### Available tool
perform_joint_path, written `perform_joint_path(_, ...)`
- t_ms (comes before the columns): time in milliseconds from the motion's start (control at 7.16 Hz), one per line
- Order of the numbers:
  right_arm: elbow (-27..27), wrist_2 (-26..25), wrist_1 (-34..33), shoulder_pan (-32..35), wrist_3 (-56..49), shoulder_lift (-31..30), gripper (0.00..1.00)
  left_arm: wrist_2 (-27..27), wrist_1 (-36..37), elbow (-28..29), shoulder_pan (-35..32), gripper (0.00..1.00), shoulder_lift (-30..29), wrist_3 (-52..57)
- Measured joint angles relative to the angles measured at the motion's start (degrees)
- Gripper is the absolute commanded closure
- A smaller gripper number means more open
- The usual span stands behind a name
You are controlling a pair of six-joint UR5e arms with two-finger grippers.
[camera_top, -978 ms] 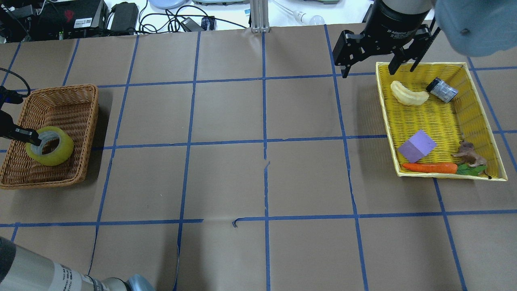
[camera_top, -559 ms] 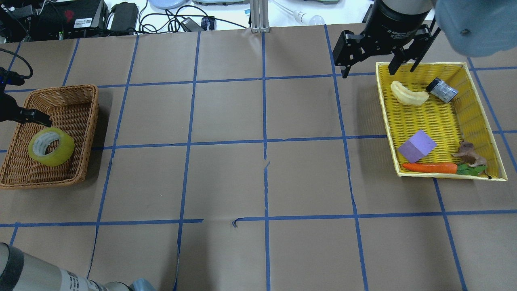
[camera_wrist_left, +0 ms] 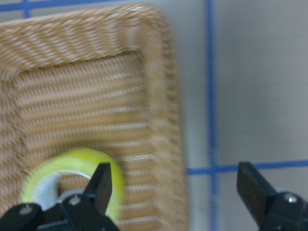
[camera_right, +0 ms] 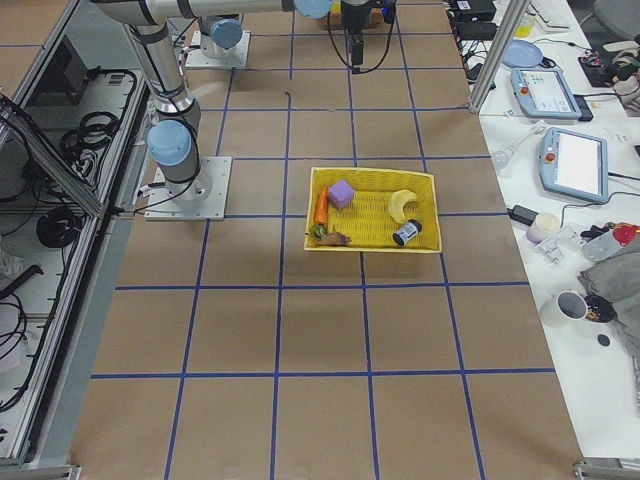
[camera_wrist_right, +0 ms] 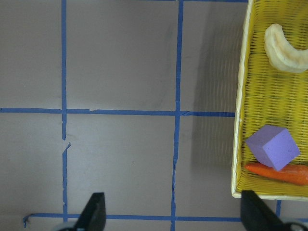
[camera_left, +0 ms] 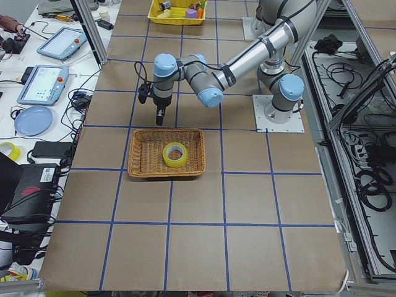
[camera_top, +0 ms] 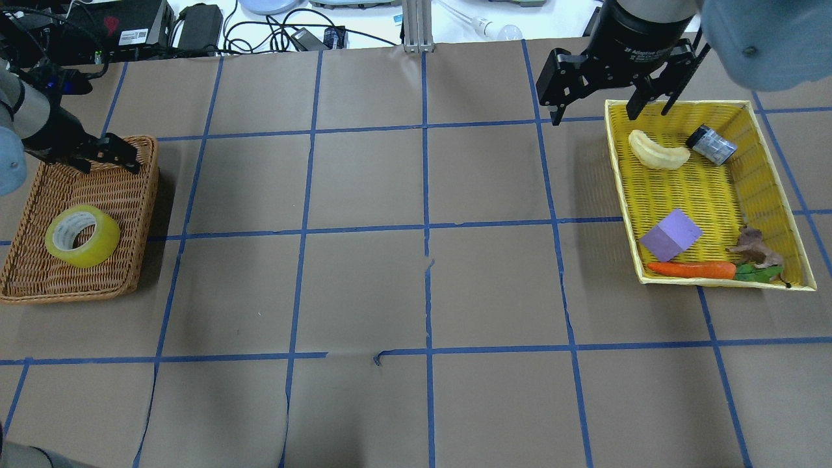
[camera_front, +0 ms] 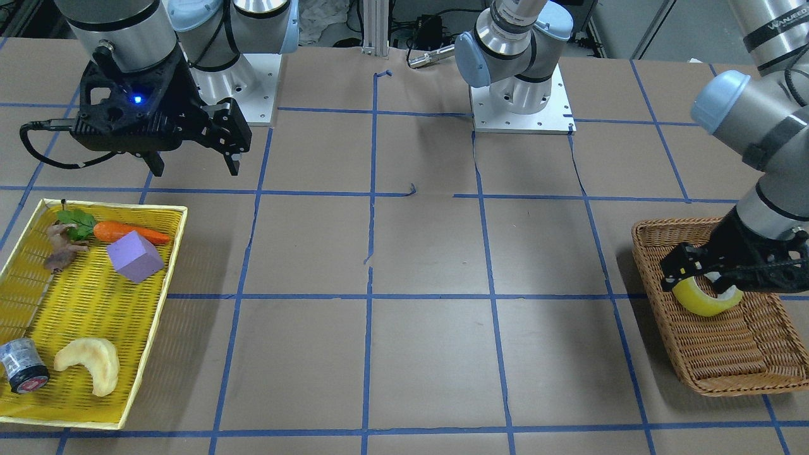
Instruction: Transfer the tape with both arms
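Observation:
The yellow-green tape roll (camera_top: 82, 236) lies flat in a brown wicker basket (camera_top: 144, 208) at the table's left end. It also shows in the front view (camera_front: 706, 303), the left side view (camera_left: 174, 154) and the left wrist view (camera_wrist_left: 72, 175). My left gripper (camera_top: 104, 155) is open and empty, raised above the basket's far rim. In its wrist view (camera_wrist_left: 174, 173) the basket's edge lies between the jaws and the tape sits below one finger. My right gripper (camera_top: 608, 112) is open and empty, high beside the far left corner of the yellow tray (camera_top: 715, 103).
The yellow tray (camera_front: 82, 303) holds a banana (camera_top: 658, 151), a small grey can (camera_top: 712, 144), a purple cube (camera_top: 671, 234), a carrot (camera_top: 692, 269) and a small brown toy animal (camera_top: 754, 248). Brown paper with blue tape lines covers the table. Cables and devices lie beyond the far edge.
My left gripper has let go of the tape and lifted away toward the basket's far rim. The tape now rests alone in the basket. The right arm has not moved.

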Motion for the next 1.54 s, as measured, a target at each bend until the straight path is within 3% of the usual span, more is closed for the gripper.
perform_joint_path(559, 0.0, 0.1, 0.1, 0.0, 0.0, -0.1, 0.0, 0.9, -11.6, 1.4, -14.3, 0.01, 6.3, -15.9)
perform_joint_path(838, -0.2, 0.1, 0.0, 0.1, -2.1, -0.2, 0.0, 1.6, -20.4, 6.4, -20.3, 0.01, 7.0, -20.1)
perform_joint_path(1118, -0.2, 0.2, 0.0, 0.1, -3.8, -0.4, 0.0, 1.9, -27.3, 11.6, -24.3, 0.01, 7.2, -24.3)
perform_joint_path(1537, -0.2, 0.7, 0.1, 0.1, -4.1, -0.8, 0.0, 1.6, -30.9, 13.4, -26.5, 0.01, 9.5, -26.4)
